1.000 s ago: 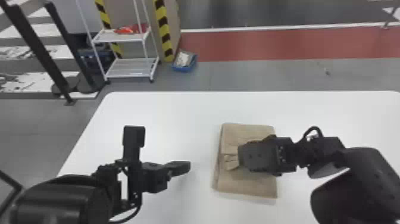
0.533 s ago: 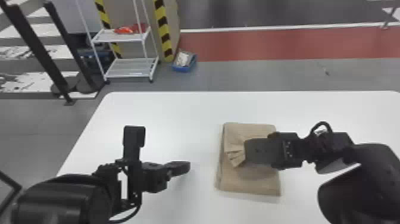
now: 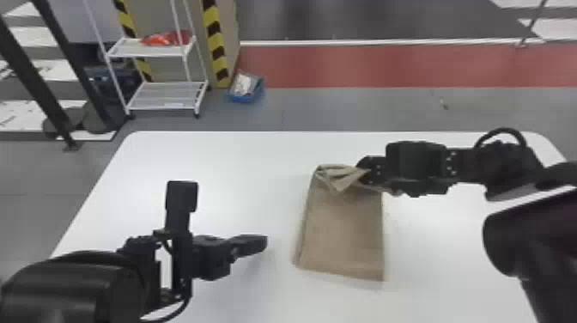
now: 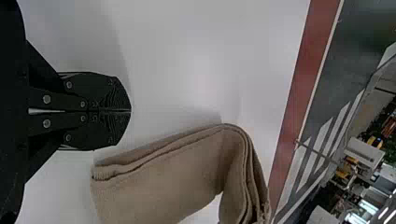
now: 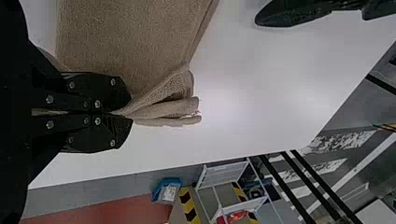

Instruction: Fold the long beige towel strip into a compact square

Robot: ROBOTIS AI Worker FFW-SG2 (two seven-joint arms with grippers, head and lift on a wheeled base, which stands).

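Here, can see a white table (image 3: 240, 172), with a rack (image 3: 167, 95) and a blue bin (image 3: 244, 99) on the floor (image 3: 343, 107) behind. Compared with before, can notice the right end effector (image 3: 367, 171) farther forward, clamped on the far, bunched end of the towel (image 3: 343, 232). Near the left end effector (image 3: 257, 244), with fingers together, can find the towel layered, bent and partly raised.

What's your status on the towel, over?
Right gripper shut on towel, its far end bunched and lifted. Left gripper shut, empty, beside towel. Nothing seen in the way on table.
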